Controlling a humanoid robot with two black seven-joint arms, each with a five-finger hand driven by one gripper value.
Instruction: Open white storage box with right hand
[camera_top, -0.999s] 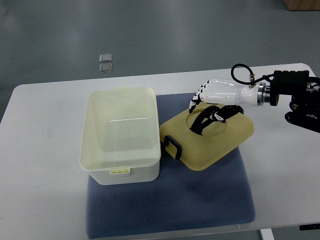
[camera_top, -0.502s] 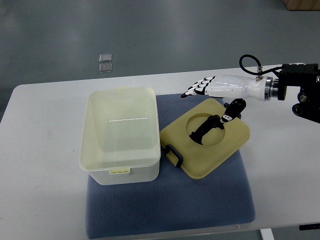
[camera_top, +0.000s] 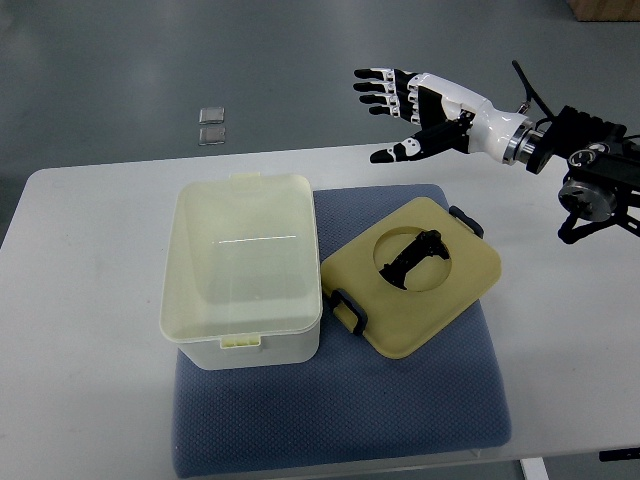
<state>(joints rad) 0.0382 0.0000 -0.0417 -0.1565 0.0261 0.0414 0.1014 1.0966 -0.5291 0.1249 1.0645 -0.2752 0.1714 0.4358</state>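
Storage box (camera_top: 240, 265) open; lid (camera_top: 412, 275) lies just right of it. Right hand (camera_top: 420, 95) hovers empty, fingers spread wide. Task apparently complete; next, retreat.

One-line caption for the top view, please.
Open right hand raised above the table; lid lies on the mat beside the open box.

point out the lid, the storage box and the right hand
lid (camera_top: 455, 285), top view, on its bare yellow top surface right of the handle recess
storage box (camera_top: 242, 258), top view, on its inside floor
right hand (camera_top: 420, 100), top view, on the palm, fingers spread
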